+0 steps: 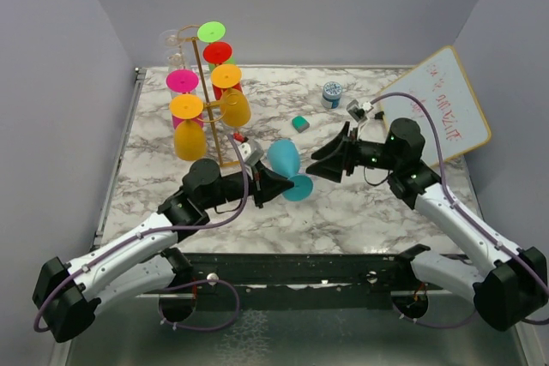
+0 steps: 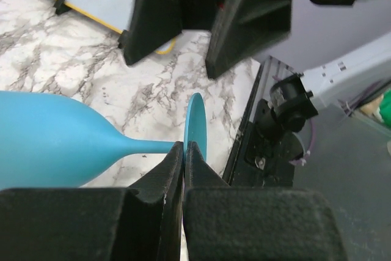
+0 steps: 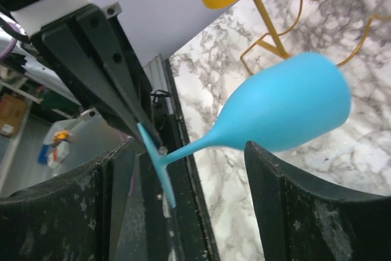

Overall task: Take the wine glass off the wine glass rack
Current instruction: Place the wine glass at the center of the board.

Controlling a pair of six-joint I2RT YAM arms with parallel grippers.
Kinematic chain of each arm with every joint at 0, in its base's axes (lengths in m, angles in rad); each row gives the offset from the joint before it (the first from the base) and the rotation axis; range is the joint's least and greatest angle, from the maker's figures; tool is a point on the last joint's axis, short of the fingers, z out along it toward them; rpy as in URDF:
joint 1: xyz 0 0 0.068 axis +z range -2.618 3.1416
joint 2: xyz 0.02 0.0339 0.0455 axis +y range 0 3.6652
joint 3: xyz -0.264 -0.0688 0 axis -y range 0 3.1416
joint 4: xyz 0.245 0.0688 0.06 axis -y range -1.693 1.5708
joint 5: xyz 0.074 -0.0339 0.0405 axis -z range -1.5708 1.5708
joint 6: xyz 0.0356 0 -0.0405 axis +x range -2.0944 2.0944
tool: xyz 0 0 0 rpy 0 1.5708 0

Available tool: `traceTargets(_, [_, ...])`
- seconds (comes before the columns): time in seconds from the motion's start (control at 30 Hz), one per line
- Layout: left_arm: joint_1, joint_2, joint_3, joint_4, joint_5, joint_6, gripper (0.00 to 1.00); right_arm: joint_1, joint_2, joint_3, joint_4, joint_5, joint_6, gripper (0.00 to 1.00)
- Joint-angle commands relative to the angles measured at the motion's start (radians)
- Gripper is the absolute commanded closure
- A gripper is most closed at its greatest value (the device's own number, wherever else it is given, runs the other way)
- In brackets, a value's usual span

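Note:
A blue wine glass (image 1: 284, 159) hangs tilted above the table, off the gold wine glass rack (image 1: 202, 83), which stands at the back left. My left gripper (image 1: 276, 184) is shut on the rim of the glass's round foot (image 2: 196, 125), the bowl (image 2: 49, 142) pointing away to the left. My right gripper (image 1: 329, 161) is open just right of the glass, its fingers (image 3: 287, 206) standing apart, short of the stem (image 3: 195, 148). The rack's wire base (image 3: 278, 50) lies behind the bowl.
Several coloured glasses, among them a yellow one (image 1: 190, 139) and an orange one (image 1: 234, 107), hang upside down on the rack. A whiteboard (image 1: 439, 105) leans at the back right. A small blue jar (image 1: 332, 93) and a green block (image 1: 299, 123) sit behind the grippers.

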Motion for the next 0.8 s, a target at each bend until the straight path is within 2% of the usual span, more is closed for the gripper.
traceTargets(0.0, [-0.005, -0.046, -0.04, 0.026, 0.217, 0.136, 1.0, -0.01, 0.01, 0.104, -0.161, 0.038, -0.139, 0.19])
traceTargets(0.1, [-0.006, -0.042, -0.044, 0.027, 0.378, 0.191, 1.0, -0.021, 0.068, 0.129, -0.145, -0.05, -0.177, 0.16])
traceTargets(0.23, [-0.006, -0.038, -0.061, 0.024, 0.496, 0.284, 1.0, -0.051, 0.154, 0.163, -0.144, -0.136, -0.179, 0.15])
traceTargets(0.43, [-0.005, -0.11, -0.105, -0.024, 0.476, 0.46, 1.0, -0.135, 0.254, 0.212, -0.184, -0.395, -0.202, 0.15])
traceTargets(0.6, [-0.005, -0.109, -0.083, -0.122, 0.52, 0.573, 1.0, -0.149, 0.249, 0.215, -0.182, -0.459, -0.2, 0.14])
traceTargets(0.77, [-0.005, -0.117, -0.113, -0.092, 0.595, 0.605, 1.0, -0.149, 0.276, 0.216, -0.223, -0.481, -0.196, 0.16])
